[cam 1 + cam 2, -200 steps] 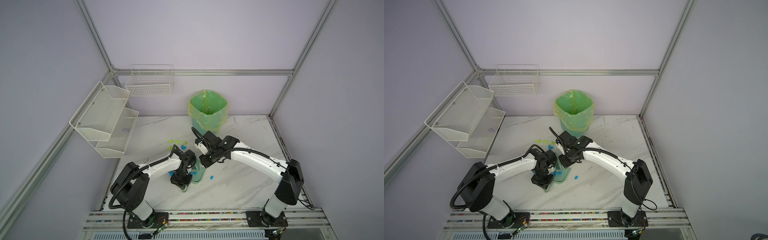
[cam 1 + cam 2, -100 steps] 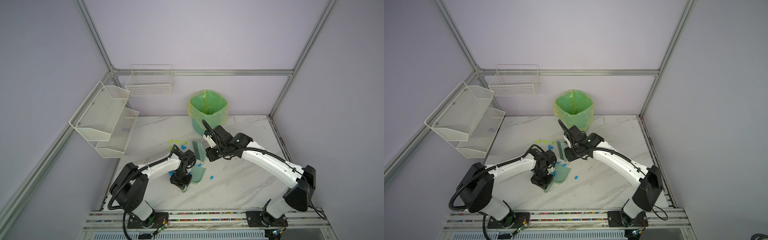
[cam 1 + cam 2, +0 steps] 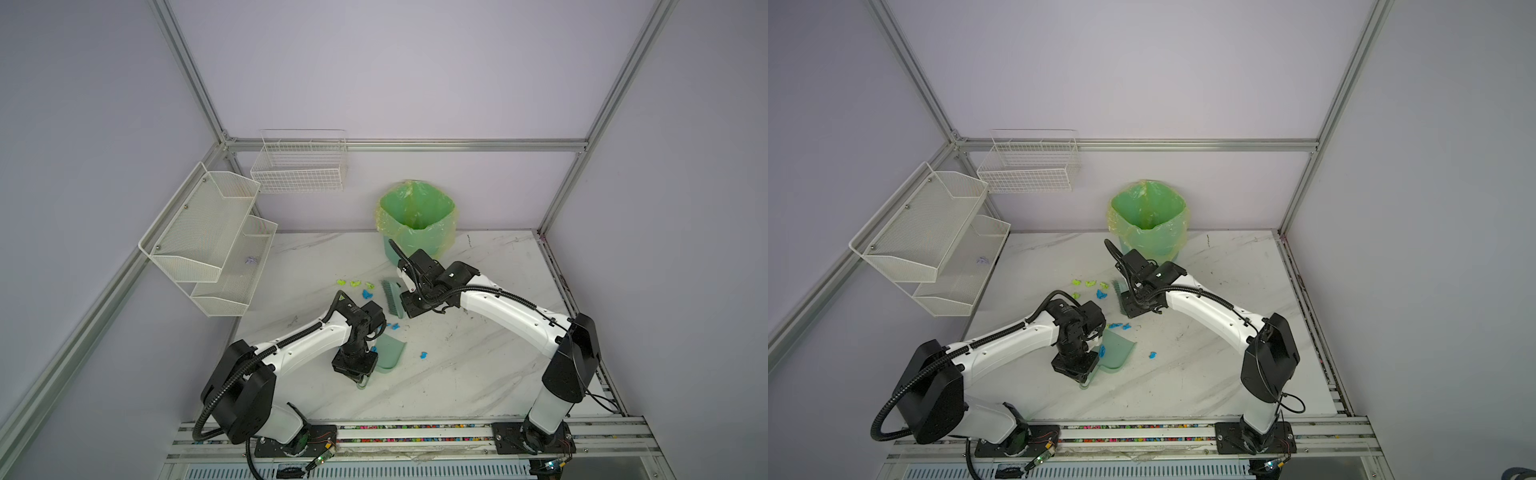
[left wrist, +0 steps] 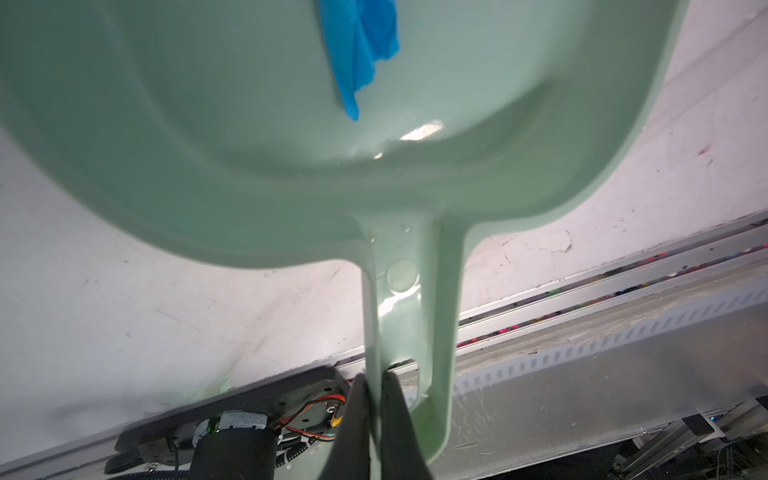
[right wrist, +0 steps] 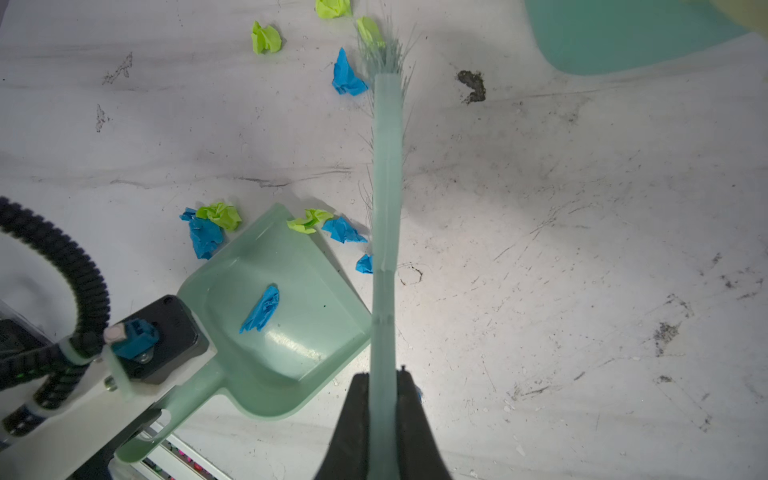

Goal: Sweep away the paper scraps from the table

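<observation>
My left gripper (image 4: 374, 386) is shut on the handle of a pale green dustpan (image 3: 388, 353), which lies on the white marble table (image 3: 478, 374). One blue paper scrap (image 5: 261, 309) lies inside the pan. My right gripper (image 5: 384, 378) is shut on the handle of a green brush (image 3: 390, 297), whose bristles are held up off the table, to the right of the far paper scraps (image 3: 354, 284), yellow-green and blue. More scraps (image 5: 343, 230) sit at the pan's open lip, two (image 5: 203, 232) lie beside it, and a single blue one (image 3: 423, 355) lies to its right.
A bin with a green liner (image 3: 417, 220) stands at the back, just behind the right arm. White mesh shelves (image 3: 208, 241) and a wire basket (image 3: 299, 166) hang on the left and back walls. An aluminium rail with coloured beads (image 3: 415, 428) edges the front.
My right arm has carried the brush away from the dustpan, back, toward the far scraps near the bin. The left arm and the dustpan have shifted a little to the front left.
</observation>
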Controlling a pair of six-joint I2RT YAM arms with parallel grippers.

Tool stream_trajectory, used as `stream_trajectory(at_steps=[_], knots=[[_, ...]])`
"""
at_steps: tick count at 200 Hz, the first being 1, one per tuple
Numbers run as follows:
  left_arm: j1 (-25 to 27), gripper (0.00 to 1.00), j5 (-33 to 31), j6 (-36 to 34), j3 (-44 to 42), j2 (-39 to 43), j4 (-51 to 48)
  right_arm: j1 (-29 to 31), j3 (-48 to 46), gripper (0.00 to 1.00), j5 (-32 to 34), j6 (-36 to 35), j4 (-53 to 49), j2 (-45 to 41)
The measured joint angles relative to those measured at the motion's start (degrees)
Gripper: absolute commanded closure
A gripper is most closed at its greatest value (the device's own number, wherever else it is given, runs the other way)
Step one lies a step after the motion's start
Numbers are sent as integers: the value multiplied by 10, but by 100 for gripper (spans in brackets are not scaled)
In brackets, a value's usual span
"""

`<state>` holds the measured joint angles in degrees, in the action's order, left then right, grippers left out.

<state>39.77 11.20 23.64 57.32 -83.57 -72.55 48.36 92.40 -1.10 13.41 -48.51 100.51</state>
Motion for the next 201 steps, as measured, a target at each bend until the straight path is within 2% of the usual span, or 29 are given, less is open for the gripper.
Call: stream_trajectory(at_steps=[49, 106, 157, 201], knots=[[0, 100, 0, 4, -9, 0, -2, 1, -33, 100, -9, -12, 27, 15], [0, 100, 0, 7, -9, -29, 11, 33, -66, 100, -75, -20, 54, 1], [0, 100, -2, 7, -9, -44, 22, 54, -118, 100, -135, -2, 53, -100], [0, 100, -3, 6, -8, -50, 29, 47, -124, 100, -89, 46, 26, -187]])
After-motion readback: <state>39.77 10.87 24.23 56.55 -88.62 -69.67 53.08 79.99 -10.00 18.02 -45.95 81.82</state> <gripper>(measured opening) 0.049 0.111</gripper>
